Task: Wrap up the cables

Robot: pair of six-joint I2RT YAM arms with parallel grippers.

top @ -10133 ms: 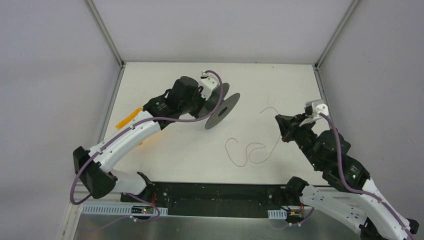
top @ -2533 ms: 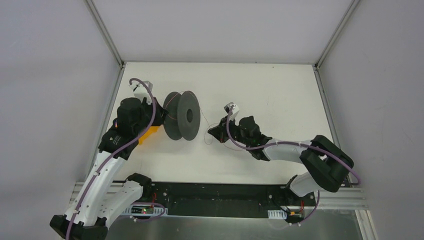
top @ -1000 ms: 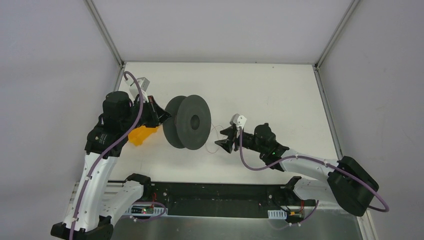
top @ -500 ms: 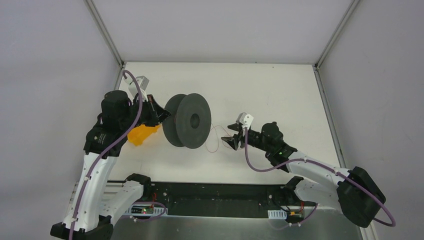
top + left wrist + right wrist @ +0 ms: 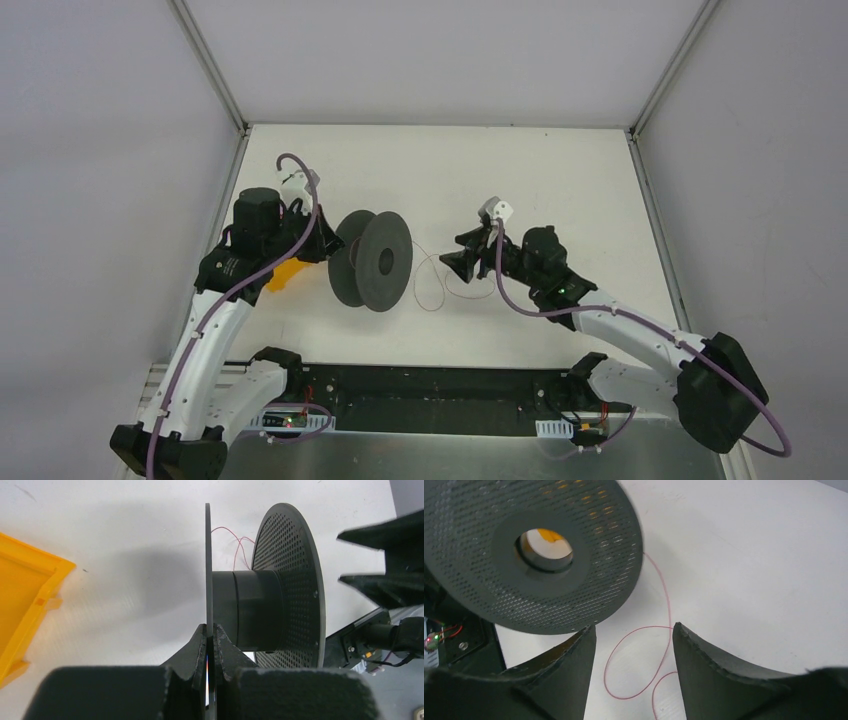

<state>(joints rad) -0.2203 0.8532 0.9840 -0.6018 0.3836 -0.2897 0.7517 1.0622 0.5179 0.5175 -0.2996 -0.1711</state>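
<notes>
White table [image 5: 560, 170] lies under my two arms. My left gripper [image 5: 210, 635] pinches one flat side of the dark spool [image 5: 385, 262]. My right gripper [image 5: 634, 627] is spread wide above the thin red wire [image 5: 668, 600], which loops on the table beside the spool.

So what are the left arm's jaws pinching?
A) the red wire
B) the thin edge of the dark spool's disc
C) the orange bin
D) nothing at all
B: in the left wrist view, the left jaws are closed on the thin edge of the spool's near disc, while the red wire lies loose on the table.
</notes>
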